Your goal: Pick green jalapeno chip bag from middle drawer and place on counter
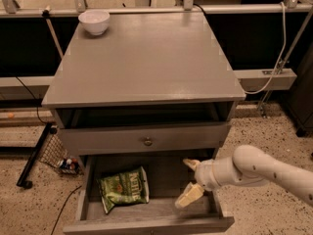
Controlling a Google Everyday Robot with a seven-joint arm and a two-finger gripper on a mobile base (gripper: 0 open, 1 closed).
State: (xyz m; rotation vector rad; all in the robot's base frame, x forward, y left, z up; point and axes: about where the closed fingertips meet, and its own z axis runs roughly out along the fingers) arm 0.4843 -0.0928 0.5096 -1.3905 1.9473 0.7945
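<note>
The green jalapeno chip bag (123, 188) lies flat on the floor of the open middle drawer (161, 212), toward its left side. My gripper (188, 179) is over the right part of the same drawer, to the right of the bag and apart from it. Its two pale fingers (190, 195) are spread wide and hold nothing. The white arm reaches in from the lower right. The grey counter (146, 58) spreads above the drawers.
A white bowl (94, 21) stands on the counter's far left corner. A drawer front with a small round knob (147, 141) sits just above the open drawer. A black wire rack (54, 153) stands on the speckled floor at left. Rails and a cable run behind.
</note>
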